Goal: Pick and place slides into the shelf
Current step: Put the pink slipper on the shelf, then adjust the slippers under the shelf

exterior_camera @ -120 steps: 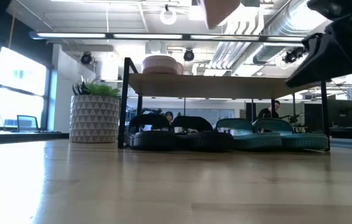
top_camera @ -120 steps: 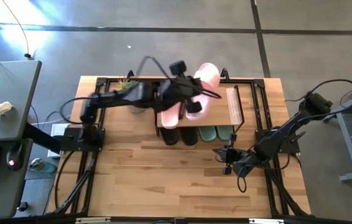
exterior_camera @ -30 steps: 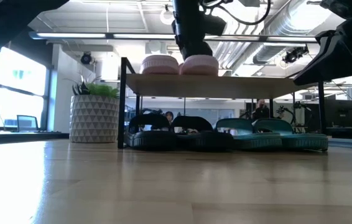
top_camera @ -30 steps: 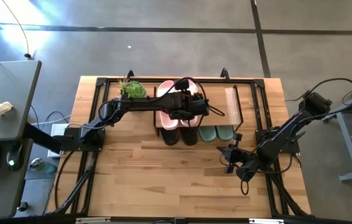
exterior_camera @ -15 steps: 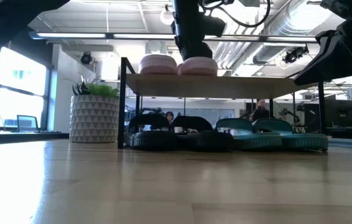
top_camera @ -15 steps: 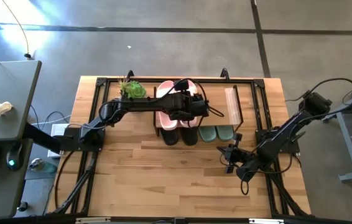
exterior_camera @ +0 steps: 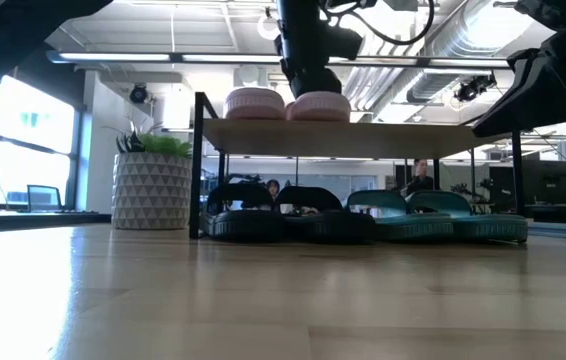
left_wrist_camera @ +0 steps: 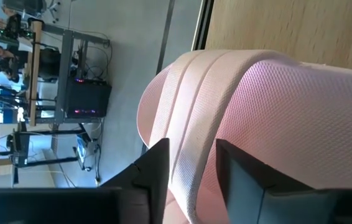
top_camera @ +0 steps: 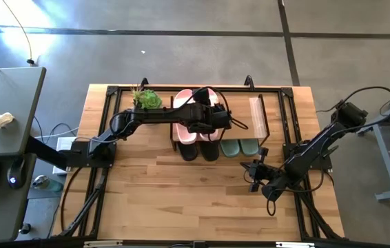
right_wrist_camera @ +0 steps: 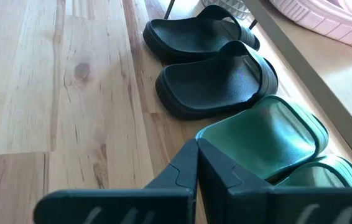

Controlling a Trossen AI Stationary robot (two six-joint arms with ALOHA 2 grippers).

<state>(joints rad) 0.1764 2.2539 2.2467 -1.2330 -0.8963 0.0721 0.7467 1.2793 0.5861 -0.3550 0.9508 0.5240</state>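
Note:
Two pink slides rest side by side, soles down, on the shelf's wooden top. Under it, on the table, stand two black slides and two green slides. My left gripper hangs over the right-hand pink slide, pointing down, fingers apart on either side of its strap. My right gripper is shut and holds nothing, low over the table in front of the shelf's right end. My left gripper has one finger on each side of the pink slide's strap edge, coming from above. I cannot tell whether the fingers touch the strap. The slide lies flat on the shelf top.
A potted plant in a patterned white pot stands at the shelf's left end. The shelf top's right part is bare plank. Open wooden table lies in front of the shelf.
Four seconds ago my left gripper carried the second pink slide above the shelf. It has since come down, and the slide now lies on the shelf top beside the first one. Over the last second neither arm has visibly moved.

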